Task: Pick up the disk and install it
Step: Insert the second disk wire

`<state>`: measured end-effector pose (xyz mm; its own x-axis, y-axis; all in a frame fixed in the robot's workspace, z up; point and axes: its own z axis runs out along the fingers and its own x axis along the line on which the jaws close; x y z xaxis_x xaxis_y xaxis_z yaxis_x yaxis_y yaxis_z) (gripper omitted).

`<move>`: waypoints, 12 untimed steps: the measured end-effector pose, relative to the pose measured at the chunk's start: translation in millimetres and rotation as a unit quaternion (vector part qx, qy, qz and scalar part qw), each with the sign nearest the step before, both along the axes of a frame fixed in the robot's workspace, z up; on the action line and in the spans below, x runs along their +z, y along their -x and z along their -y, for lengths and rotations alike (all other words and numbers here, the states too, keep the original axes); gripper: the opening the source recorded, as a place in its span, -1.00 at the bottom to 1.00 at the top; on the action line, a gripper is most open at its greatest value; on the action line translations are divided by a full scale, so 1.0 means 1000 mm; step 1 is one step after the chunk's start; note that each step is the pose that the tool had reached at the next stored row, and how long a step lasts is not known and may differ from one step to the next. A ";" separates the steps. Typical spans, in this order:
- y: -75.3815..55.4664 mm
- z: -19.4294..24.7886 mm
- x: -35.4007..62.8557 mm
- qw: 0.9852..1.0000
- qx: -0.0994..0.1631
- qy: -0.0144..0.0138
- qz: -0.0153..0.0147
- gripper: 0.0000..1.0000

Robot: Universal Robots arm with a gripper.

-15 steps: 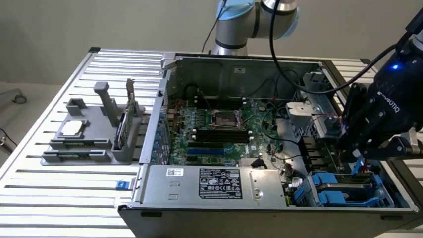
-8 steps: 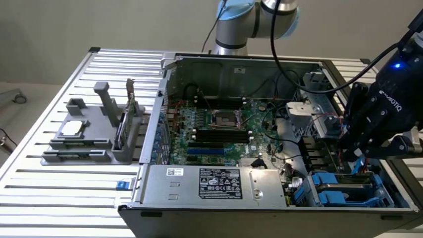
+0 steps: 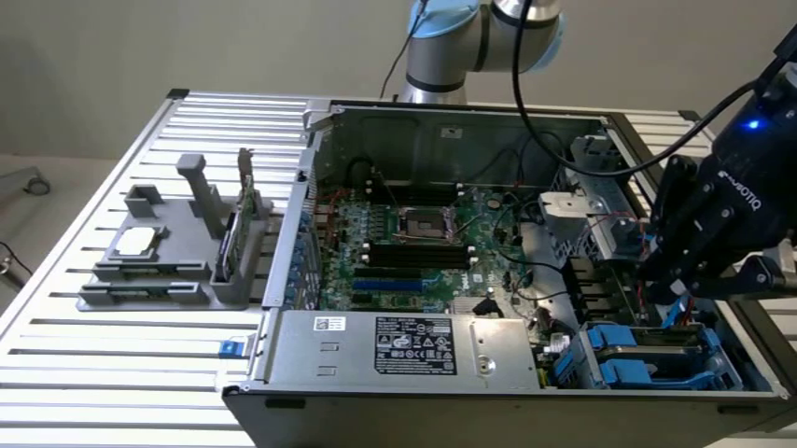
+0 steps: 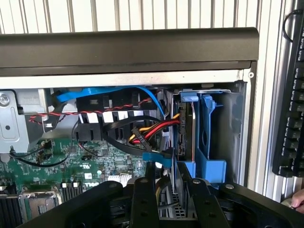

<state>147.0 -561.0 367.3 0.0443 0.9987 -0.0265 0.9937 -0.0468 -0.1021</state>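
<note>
Hidden: the flat silver-grey disk in its bright blue plastic carrier (image 4: 207, 135) is sitting mostly concealed inside the drive bay.
Fingers: the black gripper (image 4: 167, 190) is hovering just beside it; grip state, cannot tell.

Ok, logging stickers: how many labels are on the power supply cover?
2 on the power supply cover: a small white label toward the exterior view's left, a large dark label beside it near the middle. Other faces are hidden.
</note>
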 end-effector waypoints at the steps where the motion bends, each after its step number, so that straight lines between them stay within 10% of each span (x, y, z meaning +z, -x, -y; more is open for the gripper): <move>1: 0.000 0.0000 -0.0002 1.000 0.000 0.000 0.000 -0.36; 12: -0.001 0.0000 -0.0026 1.000 0.000 0.000 0.000 -0.41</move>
<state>148.4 -561.0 364.7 0.0443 0.9987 -0.0266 0.9937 -0.0468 -0.1021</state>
